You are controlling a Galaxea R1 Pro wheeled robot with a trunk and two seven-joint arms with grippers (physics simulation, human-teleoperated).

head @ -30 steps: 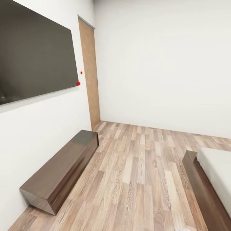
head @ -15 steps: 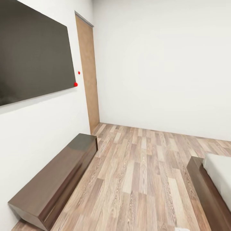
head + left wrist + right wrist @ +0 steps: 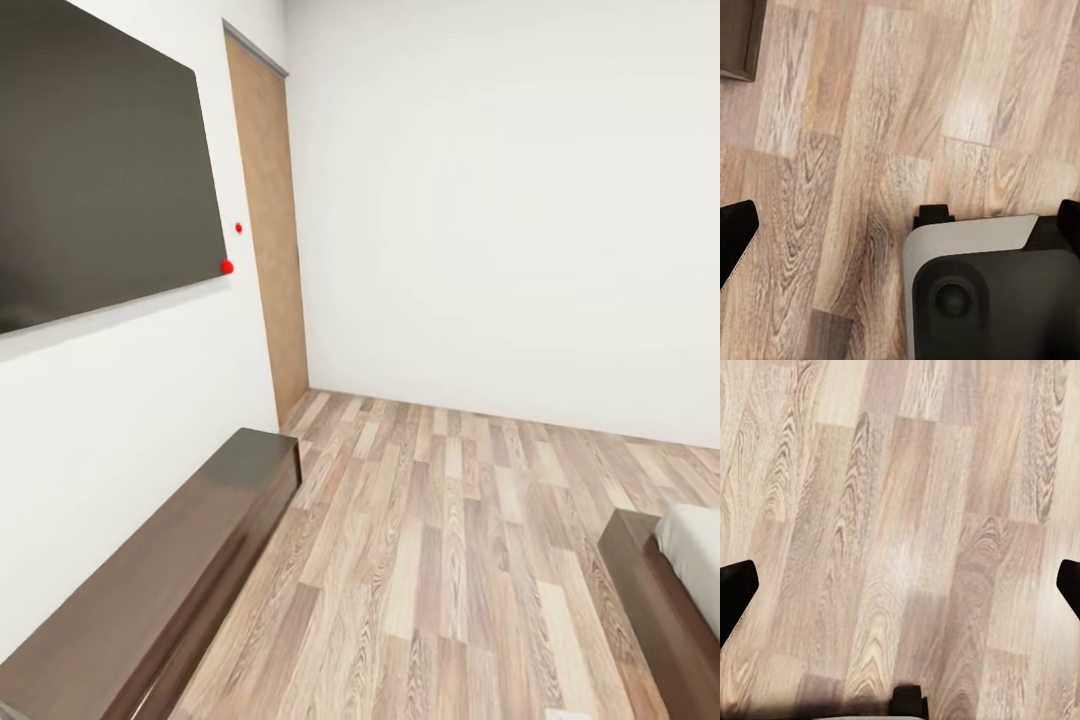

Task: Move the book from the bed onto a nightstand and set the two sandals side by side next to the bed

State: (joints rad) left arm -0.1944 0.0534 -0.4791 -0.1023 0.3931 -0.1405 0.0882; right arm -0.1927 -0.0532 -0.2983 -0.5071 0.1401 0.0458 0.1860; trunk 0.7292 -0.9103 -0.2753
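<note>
- Head view: the bed (image 3: pixel 668 588) corner sits at lower right of the wood floor (image 3: pixel 450 560); a long dark bench (image 3: pixel 150 590) at lower left lies under a wall screen (image 3: pixel 90 170).
- Left gripper (image 3: pixel 900 225) and right gripper (image 3: pixel 900 585) have fingertips spread wide, holding nothing, over floor.

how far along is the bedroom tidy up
Nothing looks done yet. The head view shows the bench, the door, plank floor and just a corner of the bed. Both wrist views show open fingers over bare floor, holding nothing. Book and both sandals are still left.
</note>
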